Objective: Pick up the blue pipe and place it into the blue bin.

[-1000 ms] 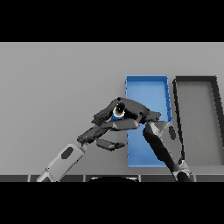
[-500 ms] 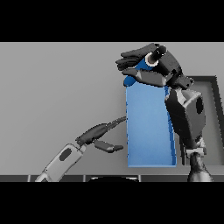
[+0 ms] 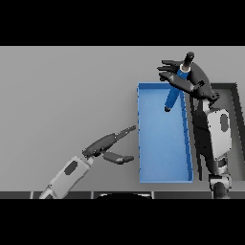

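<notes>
Fingers of the right hand (image 3: pixel 191 79) are being curled round the blue pipe (image 3: pixel 173 94), which is being held tilted above the far end of the blue bin (image 3: pixel 141 143). Beside the bin's right wall a dark bin (image 3: pixel 238 119) is lying on the grey surface (image 3: pixel 67 91). The left hand (image 3: pixel 107 146) is being held out near the bin's left wall, fingers straight and spread.

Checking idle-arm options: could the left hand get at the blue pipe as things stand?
Probably not easily. The left hand is held open in the air beside the blue bin, while the blue pipe hangs over the bin's far end, already gripped by the right hand, whose fingers cover its upper part.
</notes>
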